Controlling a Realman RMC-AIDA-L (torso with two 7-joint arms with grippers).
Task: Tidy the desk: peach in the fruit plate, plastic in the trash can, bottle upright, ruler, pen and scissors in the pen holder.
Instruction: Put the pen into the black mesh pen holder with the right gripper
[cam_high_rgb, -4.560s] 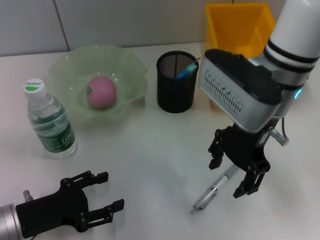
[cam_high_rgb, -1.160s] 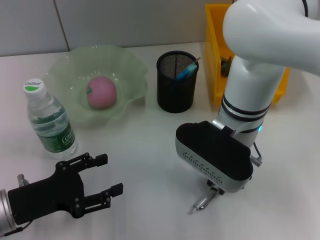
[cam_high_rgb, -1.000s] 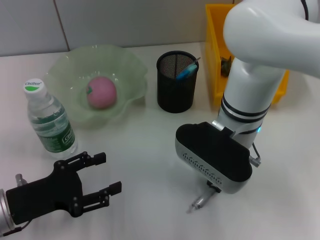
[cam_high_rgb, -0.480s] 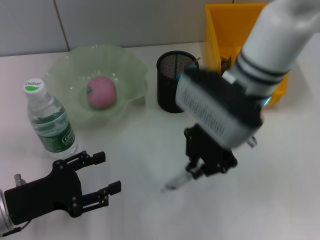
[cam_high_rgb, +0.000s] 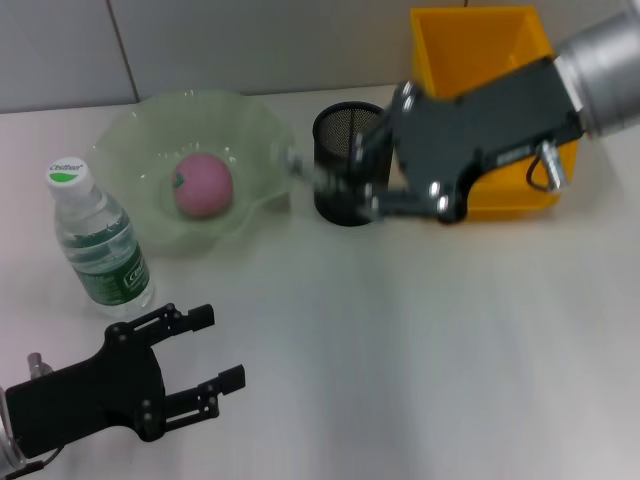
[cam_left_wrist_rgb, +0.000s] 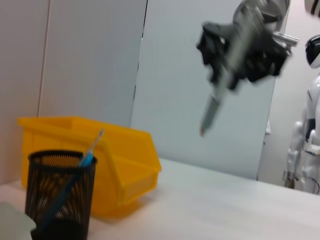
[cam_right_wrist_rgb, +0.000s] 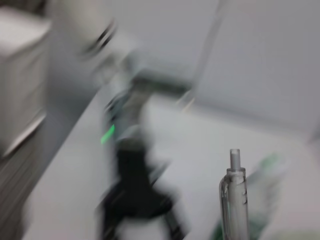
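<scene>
pen (cam_right_wrist_rgb: 235, 200) clear-barrelled | held in right gripper (cam_high_rgb: 345, 185) | airborne

Clear plastic pen (cam_right_wrist_rgb: 236, 200) stands close in view; beyond it, blurred, a black gripper (cam_right_wrist_rgb: 137, 200) over the white desk (cam_right_wrist_rgb: 70, 170).

Black grippers with slotted fingers (cam_high_rgb: 205, 385) on silver-grey wrists

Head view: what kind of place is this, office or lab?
Likely a robot lab staged as a desk: a plain white desk against bare panel walls, props like the pen holder and yellow trash can, and another white robot standing in the background of the left wrist view.
</scene>
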